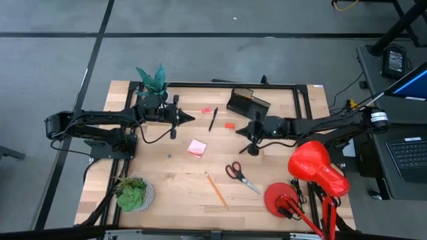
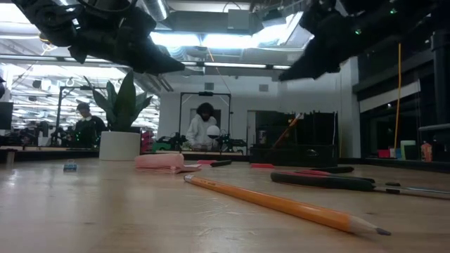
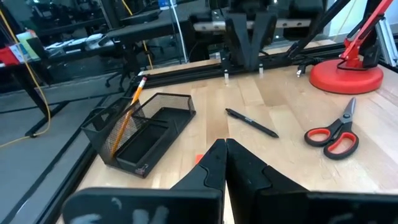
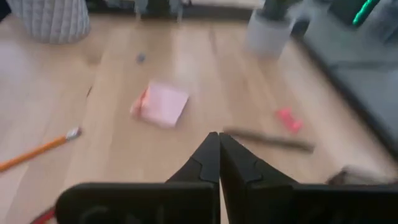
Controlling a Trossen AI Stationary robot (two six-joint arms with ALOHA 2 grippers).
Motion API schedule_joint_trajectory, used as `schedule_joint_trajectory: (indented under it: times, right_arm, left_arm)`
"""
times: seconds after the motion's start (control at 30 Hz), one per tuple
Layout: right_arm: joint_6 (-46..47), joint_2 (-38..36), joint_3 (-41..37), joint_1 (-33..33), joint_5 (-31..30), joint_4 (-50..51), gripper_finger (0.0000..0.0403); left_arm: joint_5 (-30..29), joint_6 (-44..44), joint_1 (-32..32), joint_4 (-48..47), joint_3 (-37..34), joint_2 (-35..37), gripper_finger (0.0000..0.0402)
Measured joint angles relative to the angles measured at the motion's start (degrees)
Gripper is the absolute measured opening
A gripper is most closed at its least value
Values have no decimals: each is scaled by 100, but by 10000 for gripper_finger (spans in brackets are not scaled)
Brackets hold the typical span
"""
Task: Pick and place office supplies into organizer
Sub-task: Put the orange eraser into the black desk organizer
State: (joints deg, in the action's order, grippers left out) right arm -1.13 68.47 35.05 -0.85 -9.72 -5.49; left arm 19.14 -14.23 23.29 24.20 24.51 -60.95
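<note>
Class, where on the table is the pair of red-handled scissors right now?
In the high view, the red-handled scissors lie right of centre on the wooden table, between the orange pencil and the red lamp base.

Red lamp (image 1: 313, 175), two potted plants (image 1: 133, 194)

Readable text: none in any view.
Laptop screen (image 1: 415, 81), right of the table (image 1: 173, 180): lit blue, nothing legible.
Black organizer (image 3: 144, 130): no label or brand visible.
Pink sticky-note pad (image 1: 196, 148): blank top.
Red desk lamp (image 1: 317, 167): no marking seen.
Room behind the table, low view: no legible signs.
</note>
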Motion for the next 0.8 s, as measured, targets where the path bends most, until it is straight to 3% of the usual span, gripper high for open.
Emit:
schedule_joint_trajectory:
  times: [0.27,0.47,0.8]
  right_arm:
    - [1289,2,0,-470,-128,1127,2]
    - [1286,2,0,-616,-268,1242,2]
    - [1098,24,150,-294,-289,1575,2]
  left_arm:
    - [0,-3,0,-119,-2,0,1]
    - [-1,-3,0,-218,-2,0,3]
    - [-4,-200,0,-218,-2,0,2]
